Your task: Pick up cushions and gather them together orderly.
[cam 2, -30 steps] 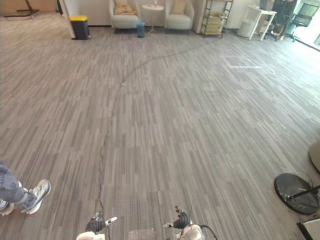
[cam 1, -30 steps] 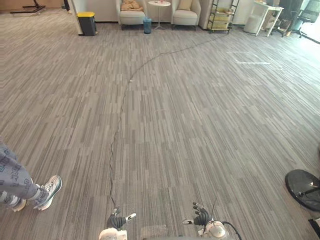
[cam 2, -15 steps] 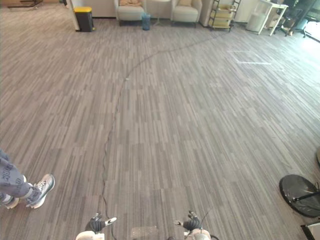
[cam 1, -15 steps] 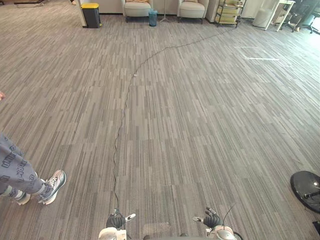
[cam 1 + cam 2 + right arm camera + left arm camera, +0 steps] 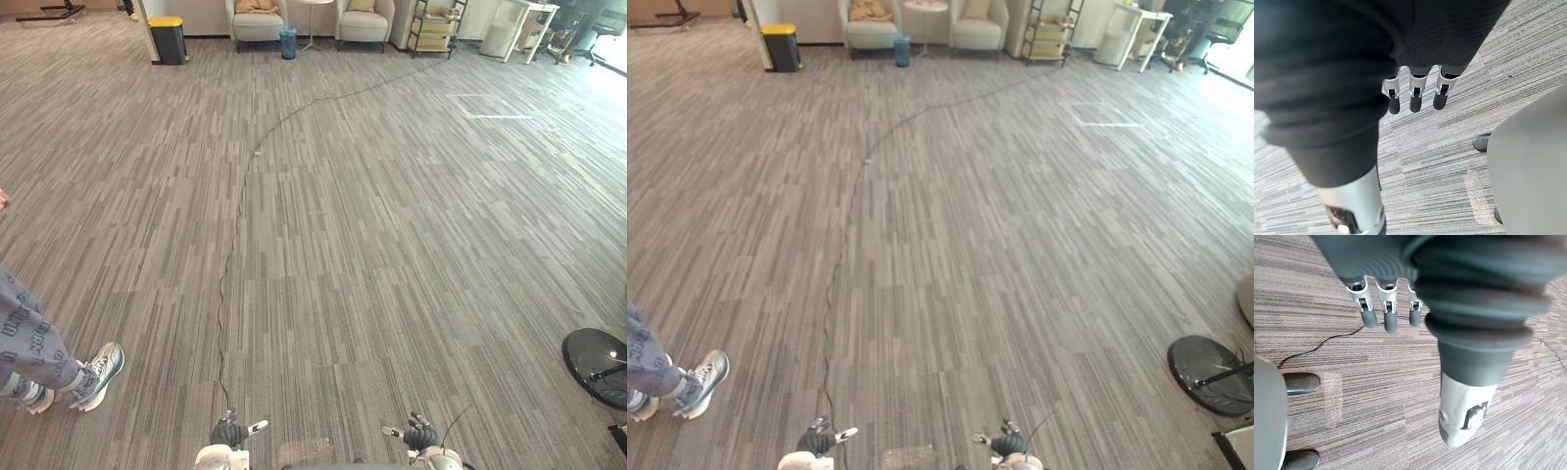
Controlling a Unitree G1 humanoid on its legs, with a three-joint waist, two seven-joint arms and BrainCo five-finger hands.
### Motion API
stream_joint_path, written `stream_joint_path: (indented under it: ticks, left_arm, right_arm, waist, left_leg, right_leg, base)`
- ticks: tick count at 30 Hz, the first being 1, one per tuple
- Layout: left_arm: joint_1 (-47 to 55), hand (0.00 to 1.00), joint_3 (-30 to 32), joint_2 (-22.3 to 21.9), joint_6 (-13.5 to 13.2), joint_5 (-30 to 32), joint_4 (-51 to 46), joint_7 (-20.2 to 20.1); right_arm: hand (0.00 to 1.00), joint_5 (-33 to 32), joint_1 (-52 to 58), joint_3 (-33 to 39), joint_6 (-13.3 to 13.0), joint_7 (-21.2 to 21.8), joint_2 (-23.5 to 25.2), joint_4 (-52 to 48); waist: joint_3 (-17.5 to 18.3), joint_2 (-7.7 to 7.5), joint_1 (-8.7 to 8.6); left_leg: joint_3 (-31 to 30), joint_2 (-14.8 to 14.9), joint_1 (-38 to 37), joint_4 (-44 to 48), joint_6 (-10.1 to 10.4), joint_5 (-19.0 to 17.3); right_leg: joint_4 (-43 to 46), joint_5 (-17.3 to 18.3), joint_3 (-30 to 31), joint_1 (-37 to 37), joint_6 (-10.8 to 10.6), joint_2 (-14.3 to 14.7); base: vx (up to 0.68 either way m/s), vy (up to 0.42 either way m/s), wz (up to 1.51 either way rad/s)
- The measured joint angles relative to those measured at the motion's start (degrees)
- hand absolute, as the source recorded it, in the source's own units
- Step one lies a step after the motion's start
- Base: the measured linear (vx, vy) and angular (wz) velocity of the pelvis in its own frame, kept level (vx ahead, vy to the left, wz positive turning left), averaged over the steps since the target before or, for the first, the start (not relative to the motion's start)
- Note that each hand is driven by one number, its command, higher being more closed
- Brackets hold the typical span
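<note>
Tan cushions [image 5: 869, 11] sit on the far armchairs [image 5: 867, 35], well apart from me. My left hand [image 5: 1384, 313] and right hand [image 5: 1415, 95] hang empty, fingers straight. Cushions are probably soft and light; I'd pinch an edge.

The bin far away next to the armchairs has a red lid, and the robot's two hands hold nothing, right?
Almost. The bin has a yellow lid, not a red one; the left eye view shows it. It does stand far away next to the armchairs, and the left hand and right hand hold nothing, fingers straight.
</note>
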State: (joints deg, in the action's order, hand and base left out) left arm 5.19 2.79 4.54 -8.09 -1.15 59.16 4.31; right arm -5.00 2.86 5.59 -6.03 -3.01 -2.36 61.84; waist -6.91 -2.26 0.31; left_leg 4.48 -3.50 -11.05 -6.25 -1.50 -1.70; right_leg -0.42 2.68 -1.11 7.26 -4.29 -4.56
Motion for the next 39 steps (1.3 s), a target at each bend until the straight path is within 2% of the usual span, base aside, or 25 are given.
stream_joint_path:
  ticks: [14,18,19,21,22,23,24,25,27,29,30,31,32,34,35,36,37,38,39]
  left_arm:
    - [0.0,0.00,-0.2,-0.1,0.1,-0.1,0.0,0.0]
    - [0.0,0.00,1.2,-0.2,0.2,-0.1,-0.1,-0.1]
    - [0.1,0.00,3.2,-0.4,0.5,-0.2,-0.7,-0.1]
    - [1.0,0.00,6.8,-2.2,1.2,-0.5,-3.6,-0.1]
    - [1.5,0.00,7.8,-2.8,1.1,-0.8,-4.5,-0.1]
    - [2.0,0.00,9.6,-3.2,1.2,-1.6,-5.6,-0.3]
    - [2.4,0.00,11.2,-3.4,1.2,-3.2,-7.3,-0.7]
    - [2.4,0.00,11.6,-3.9,1.1,-4.2,-8.1,-0.7]
    - [2.5,0.00,11.4,-4.2,1.0,-5.9,-9.0,-0.7]
    - [2.6,0.00,11.2,-5.0,0.7,-6.6,-9.5,-0.7]
    - [2.8,0.00,11.1,-5.2,0.3,-7.3,-10.2,-0.6]
    - [3.2,0.00,11.0,-5.2,-0.1,-7.7,-10.1,-0.6]
    - [3.3,0.00,10.8,-4.6,-0.3,-8.2,-9.8,-0.5]
    - [3.3,0.00,11.2,-4.3,-0.3,-9.6,-9.8,-0.5]
    - [3.3,0.00,11.6,-4.2,-0.1,-10.3,-9.6,-0.5]
    - [3.3,0.00,11.5,-4.2,-0.1,-10.3,-9.6,-0.5]
    - [3.3,0.00,11.0,-4.1,-0.2,-10.2,-9.4,-0.5]
    - [3.2,0.00,9.4,-3.4,-0.1,-10.2,-8.7,-0.5]
    - [3.1,0.00,8.7,-3.1,0.0,-10.2,-8.6,-0.6]
  right_arm:
    - [0.00,0.0,0.1,1.0,0.1,-0.3,0.1,-0.1]
    - [0.00,0.1,0.7,1.7,0.1,-0.4,0.4,-0.9]
    - [0.00,0.1,0.9,3.1,0.1,-0.4,0.9,-1.5]
    - [0.00,0.0,2.1,3.7,0.0,-0.4,1.0,-3.4]
    - [0.00,0.0,2.4,3.8,0.1,-0.5,0.8,-4.7]
    - [0.00,-0.1,2.3,3.7,0.1,-0.5,0.8,-5.0]
    - [0.00,-0.1,1.7,3.7,0.2,-0.6,0.9,-5.0]
    - [0.00,-0.2,1.8,3.8,0.3,-0.7,0.8,-5.1]
    - [0.00,-0.3,1.9,4.3,0.7,-0.9,0.5,-5.1]
    - [0.00,-0.6,2.0,4.3,1.0,-1.0,0.2,-5.1]
    - [0.00,-0.7,1.7,4.0,1.0,-1.1,0.1,-5.0]
    - [0.00,-0.8,1.6,3.6,1.0,-1.3,0.0,-4.9]
    - [0.00,-0.8,1.6,3.2,1.0,-1.4,0.2,-4.8]
    - [0.00,-1.7,1.5,3.3,1.0,-1.5,0.8,-4.8]
    - [0.00,-1.8,1.6,3.6,1.0,-1.5,1.4,-5.0]
    - [0.00,-1.8,1.7,4.1,1.0,-1.4,1.7,-5.0]
    - [0.00,-1.8,1.9,5.1,0.9,-1.4,2.1,-5.1]
    - [0.00,-1.8,2.0,5.5,0.9,-1.4,2.1,-5.3]
    - [0.00,-1.8,2.1,5.5,0.9,-1.4,2.2,-6.0]
  waist:
    - [-0.1,0.40,0.02]
    - [0.0,0.54,0.05]
    - [-0.2,0.25,0.05]
    - [-0.7,0.84,0.56]
    - [-1.0,1.71,0.64]
    - [-1.3,1.73,0.71]
    - [-1.8,0.76,0.99]
    - [-2.1,1.07,1.37]
    - [-2.7,1.43,2.34]
    - [-2.6,1.72,3.07]
    - [-2.4,1.92,3.35]
    - [-2.2,1.78,3.61]
    - [-1.0,1.34,3.46]
    - [-1.0,0.91,3.58]
    - [-0.7,0.36,3.77]
    - [-0.6,0.17,3.81]
    - [-0.4,-0.16,3.88]
    - [0.0,-0.37,3.53]
    - [0.0,-0.39,3.35]
  left_leg:
    - [1.0,0.4,0.3,0.3,0.2,-0.1]
    - [0.9,1.0,1.8,1.5,1.0,-1.7]
    - [1.0,1.3,5.1,8.0,1.3,-5.2]
    - [1.4,3.5,10.3,22.0,1.4,-12.4]
    - [1.7,4.6,11.7,26.1,1.8,-14.4]
    - [3.1,6.1,14.9,34.3,2.6,-15.8]
    - [5.1,7.8,19.5,43.0,3.2,-17.2]
    - [6.2,8.8,20.8,44.5,3.2,-17.9]
    - [8.0,10.1,23.9,43.8,3.1,-18.3]
    - [8.2,9.9,26.5,37.4,3.6,-15.4]
    - [8.1,9.6,27.8,33.3,4.4,-9.7]
    - [8.8,8.4,27.6,32.6,3.0,-7.5]
    - [10.3,7.2,28.1,32.7,1.9,-9.1]
    - [11.9,6.5,28.0,33.8,-0.4,-10.3]
    - [12.6,5.9,27.5,35.1,-0.5,-10.3]
    - [12.6,5.4,26.5,34.7,-0.5,-10.4]
    - [12.4,4.4,23.4,32.4,-1.3,-11.2]
    - [12.0,3.4,19.4,29.0,-1.5,-13.3]
    - [11.7,3.1,17.8,27.7,-1.6,-14.6]
  right_leg:
    - [-0.3,-0.3,0.6,-0.3,0.3,0.4]
    - [4.2,2.5,0.6,-3.4,1.3,0.9]
    - [6.7,4.4,0.6,-4.5,1.7,0.8]
    - [10.7,7.3,0.8,-5.4,2.5,1.9]
    - [12.2,8.4,0.7,-5.5,3.0,2.6]
    - [14.8,10.6,0.9,-6.1,3.8,3.0]
    - [15.5,11.8,1.1,-5.8,4.4,2.8]
    - [15.4,12.1,1.2,-5.1,4.4,2.7]
    - [14.8,13.5,1.3,-2.8,3.6,1.0]
    - [13.6,15.0,1.9,-1.3,1.8,-1.2]
    - [12.5,15.8,2.7,-0.7,0.6,-2.4]
    - [10.9,16.0,3.7,0.0,0.3,-3.4]
    - [9.8,15.1,5.9,0.1,1.2,-4.0]
    - [10.5,12.9,7.0,0.0,1.3,-4.8]
    - [11.5,10.7,8.3,0.1,-0.3,-5.8]
    - [13.3,9.9,8.4,0.0,-1.2,-5.9]
    - [20.0,9.3,8.5,-1.6,-2.3,-5.9]
    - [32.5,7.7,9.0,-6.1,-6.3,-5.6]
    - [38.3,6.1,9.2,-8.8,-8.8,-5.3]
  base:
    - [-0.03,-0.035,-0.04]
    - [-0.02,-0.057,-0.01]
    - [0.03,-0.082,0.09]
    - [0.03,-0.059,0.00]
    - [0.07,-0.050,-0.03]
    - [0.12,-0.060,0.06]
    - [0.13,-0.057,0.03]
    - [0.17,0.000,-0.01]
    - [0.22,0.090,-0.04]
    - [0.32,0.219,-0.14]
    - [0.41,0.315,-0.33]
    - [0.45,0.320,-0.32]
    - [0.53,0.292,-0.21]
    - [0.56,0.254,-0.14]
    - [0.45,0.224,-0.11]
    - [0.43,0.204,-0.06]
    - [0.40,0.155,0.00]
    - [0.40,0.139,0.06]
    - [0.38,0.100,0.12]
